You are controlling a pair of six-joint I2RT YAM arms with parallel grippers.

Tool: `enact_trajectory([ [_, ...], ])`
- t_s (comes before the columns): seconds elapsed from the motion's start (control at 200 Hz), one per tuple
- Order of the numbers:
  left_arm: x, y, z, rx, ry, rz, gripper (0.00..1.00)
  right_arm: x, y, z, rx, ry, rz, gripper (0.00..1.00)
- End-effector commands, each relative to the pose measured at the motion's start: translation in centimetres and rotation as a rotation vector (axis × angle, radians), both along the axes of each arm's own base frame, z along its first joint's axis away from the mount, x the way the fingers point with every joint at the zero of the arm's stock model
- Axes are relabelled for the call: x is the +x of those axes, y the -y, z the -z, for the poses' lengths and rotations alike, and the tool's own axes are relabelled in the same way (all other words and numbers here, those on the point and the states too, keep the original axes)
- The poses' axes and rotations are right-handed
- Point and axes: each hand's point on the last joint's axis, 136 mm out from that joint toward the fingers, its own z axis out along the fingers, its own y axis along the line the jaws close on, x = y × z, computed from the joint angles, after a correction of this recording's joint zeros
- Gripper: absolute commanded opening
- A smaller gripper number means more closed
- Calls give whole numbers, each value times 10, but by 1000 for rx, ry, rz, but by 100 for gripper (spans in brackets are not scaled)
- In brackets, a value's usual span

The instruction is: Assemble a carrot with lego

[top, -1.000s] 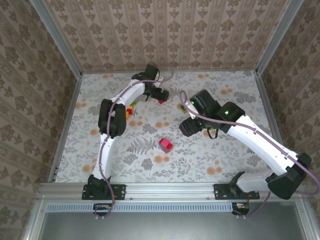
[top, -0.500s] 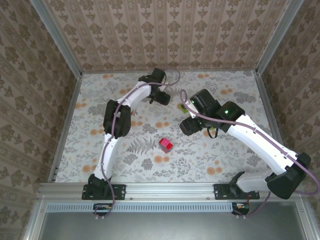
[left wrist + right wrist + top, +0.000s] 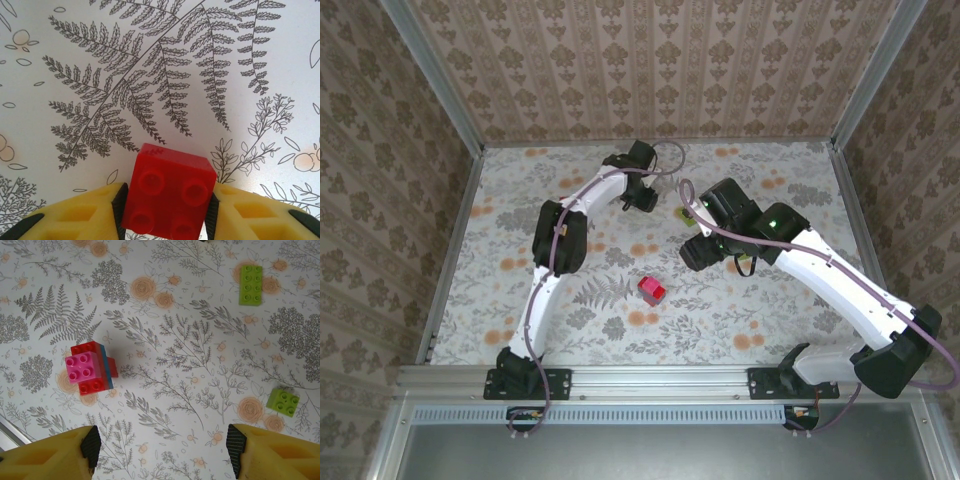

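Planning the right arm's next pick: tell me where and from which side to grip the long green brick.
Grip the long green brick across its two long side walls, coming straight down from above. It lies flat, studs up, and its narrow width roughly lines up with the open right gripper, so little wrist twist seems needed.
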Motion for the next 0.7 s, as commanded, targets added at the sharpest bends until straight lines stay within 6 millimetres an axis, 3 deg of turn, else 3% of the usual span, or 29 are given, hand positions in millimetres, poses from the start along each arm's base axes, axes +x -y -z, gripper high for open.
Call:
enact_trajectory([
  [0.0,-5,3,4,11,-22,22,41,5,5,-4,6,25,38,70],
  [0.2,-19,10,-2,7,-34,57,34,18,36,-22,5,117,180,68],
  [0.37,-43,13,-20,-15,-30,86,31,24,59,-23,23,127,267,66],
  [0.52,-72,19,-40,-48,-25,110,31,27,62,-15,2,108,281,66],
  [0.7,-120,55,-60,-84,-20,214,31,34,67,-5,-41,94,313,65],
])
